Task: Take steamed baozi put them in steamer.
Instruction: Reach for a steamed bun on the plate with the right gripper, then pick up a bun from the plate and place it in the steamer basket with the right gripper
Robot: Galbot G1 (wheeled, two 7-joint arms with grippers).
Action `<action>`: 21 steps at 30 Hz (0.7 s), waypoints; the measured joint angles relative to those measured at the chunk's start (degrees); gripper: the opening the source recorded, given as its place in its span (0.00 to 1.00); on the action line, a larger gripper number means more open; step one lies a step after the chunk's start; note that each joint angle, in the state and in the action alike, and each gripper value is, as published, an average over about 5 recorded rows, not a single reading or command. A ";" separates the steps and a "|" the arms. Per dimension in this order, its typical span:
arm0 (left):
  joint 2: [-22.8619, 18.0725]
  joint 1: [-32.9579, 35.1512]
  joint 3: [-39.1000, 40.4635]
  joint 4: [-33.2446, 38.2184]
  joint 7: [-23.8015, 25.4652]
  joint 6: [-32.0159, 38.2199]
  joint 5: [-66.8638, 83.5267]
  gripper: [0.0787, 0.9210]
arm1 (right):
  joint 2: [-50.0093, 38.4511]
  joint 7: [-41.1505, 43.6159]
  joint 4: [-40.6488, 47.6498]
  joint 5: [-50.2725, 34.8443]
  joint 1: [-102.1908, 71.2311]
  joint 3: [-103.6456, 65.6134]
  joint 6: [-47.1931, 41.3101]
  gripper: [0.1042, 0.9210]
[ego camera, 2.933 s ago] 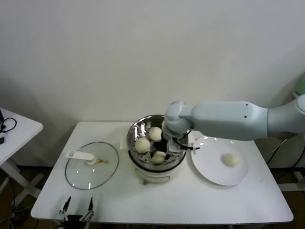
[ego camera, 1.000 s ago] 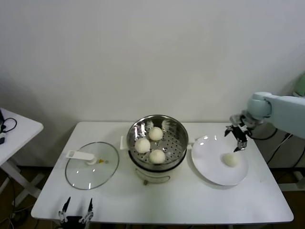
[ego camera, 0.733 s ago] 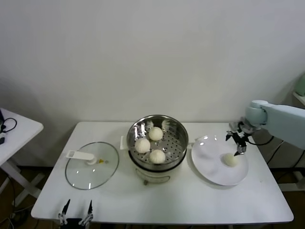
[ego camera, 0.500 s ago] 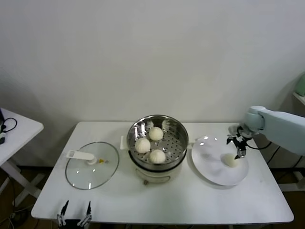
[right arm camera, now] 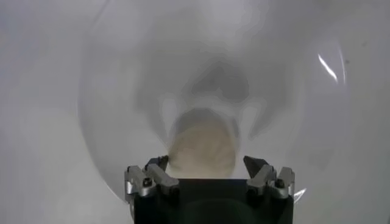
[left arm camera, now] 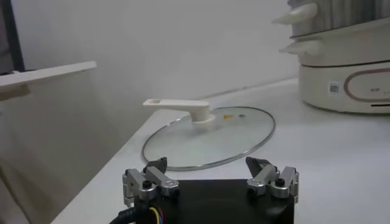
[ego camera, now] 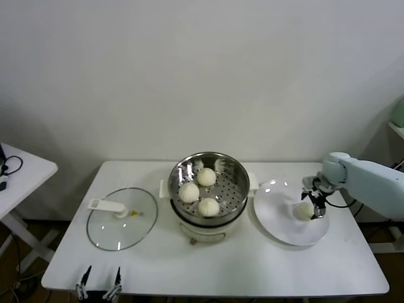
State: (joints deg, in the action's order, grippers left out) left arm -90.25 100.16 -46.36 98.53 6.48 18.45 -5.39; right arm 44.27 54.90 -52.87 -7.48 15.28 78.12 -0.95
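Three baozi sit inside the steamer; the fourth — beside it, plated — lies between the right gripper's open, unclosed jaws.

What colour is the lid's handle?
White, on the round glass lid; clearest in the left wrist view.

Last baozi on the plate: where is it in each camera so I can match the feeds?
Head view: last baozi on the white plate, at the right tool.
Left wrist view: not in it.
Right wrist view: centre, between the open fingers.
Shared landmark: the plate.
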 measured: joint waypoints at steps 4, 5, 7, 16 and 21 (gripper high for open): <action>0.05 -0.12 0.06 -0.01 0.00 -0.01 -0.05 0.88 | -0.09 0.06 0.27 0.43 -0.60 -0.91 0.13 0.81; 0.06 -0.17 0.07 -0.01 0.00 -0.02 -0.05 0.88 | -0.11 0.06 0.30 0.50 -0.71 -1.12 0.15 0.79; 0.08 -0.24 0.12 -0.01 0.00 -0.04 -0.06 0.88 | -0.13 0.07 0.32 0.61 -0.90 -1.53 0.16 0.73; 0.17 -0.12 0.33 0.03 -0.02 -0.04 -0.18 0.88 | -0.75 0.37 -0.71 0.26 -0.23 -1.84 -0.27 0.59; 0.18 -0.11 0.38 0.28 -0.04 -0.02 -0.16 0.88 | -1.62 0.54 -2.87 -1.66 3.30 0.79 -0.87 0.58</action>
State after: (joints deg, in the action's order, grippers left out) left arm -90.08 100.05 -45.98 98.81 6.44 18.43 -5.54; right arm 42.64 55.44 -55.74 -9.14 18.58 78.91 -1.82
